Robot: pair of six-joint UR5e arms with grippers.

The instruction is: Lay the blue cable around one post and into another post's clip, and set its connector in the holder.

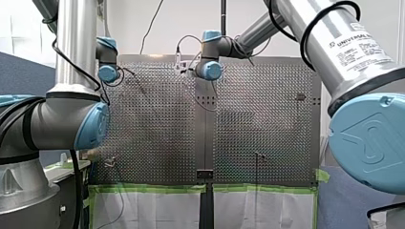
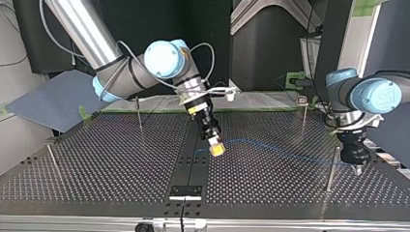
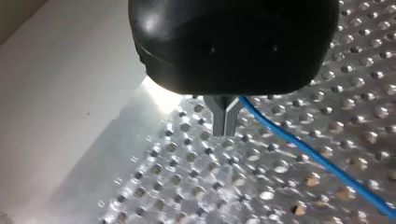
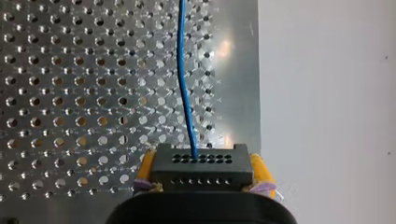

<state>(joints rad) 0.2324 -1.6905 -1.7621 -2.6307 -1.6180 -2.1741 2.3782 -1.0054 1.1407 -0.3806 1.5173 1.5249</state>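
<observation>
The top view shows 2 arms, 4 thin posts (image 2: 332,166) on the perforated table (image 2: 96,169), 1 blue cable (image 2: 270,148) and 1 black connector (image 4: 201,168). My right gripper (image 2: 217,149) clamps the connector between its yellow pads, above the table's middle strip, and the cable leaves the connector's face ahead of the fingers. The cable runs across to my left gripper (image 2: 356,168), whose metal fingers are pinched together on it. 1 black block (image 2: 185,191) sits on the strip, well apart from the connector.

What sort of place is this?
Probably a robotics lab bench: my left arm and my right arm over a perforated table with thin posts, holding a blue cable between them.
</observation>
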